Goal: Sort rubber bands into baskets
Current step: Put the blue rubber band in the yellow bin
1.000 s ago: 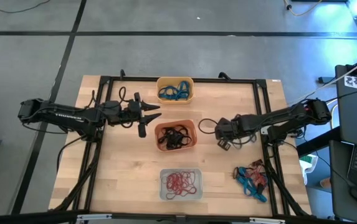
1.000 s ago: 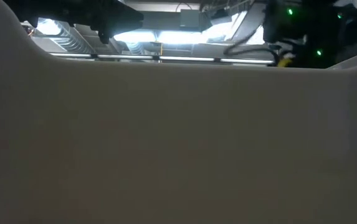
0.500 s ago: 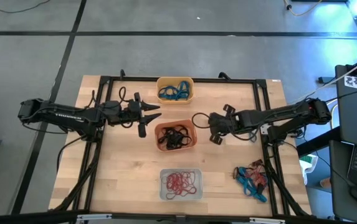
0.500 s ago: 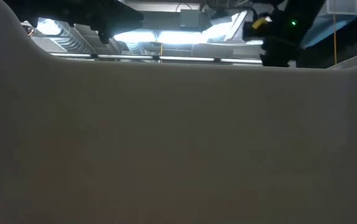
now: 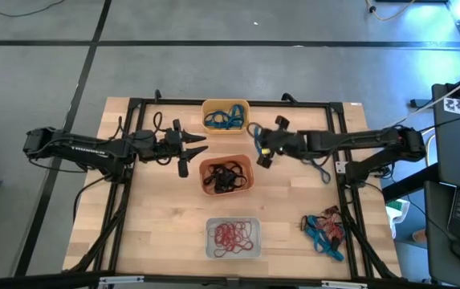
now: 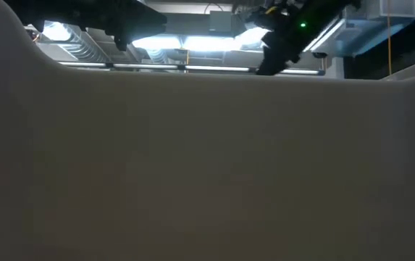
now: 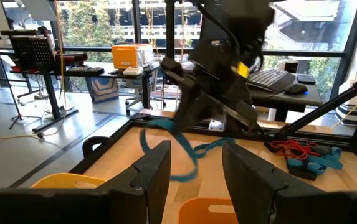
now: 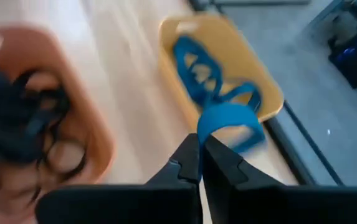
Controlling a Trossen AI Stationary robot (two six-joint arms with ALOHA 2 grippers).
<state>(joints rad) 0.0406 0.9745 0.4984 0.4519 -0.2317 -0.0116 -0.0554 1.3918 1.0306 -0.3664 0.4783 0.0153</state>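
Beside the yellow-orange basket (image 5: 225, 116), the right pincer (image 8: 200, 160) pinched a blue rubber band (image 8: 228, 121); the left pincer (image 5: 191, 149) waited spread.

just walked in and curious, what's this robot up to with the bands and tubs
It is sorting rubber bands by colour. The right gripper is shut on a blue band beside the yellow basket, which holds other blue ones. The left gripper waits open by the red-orange basket of black bands. A mixed pile remains.

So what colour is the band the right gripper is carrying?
Blue-teal. The rubber band pinched in the right gripper shows best in the right wrist view.
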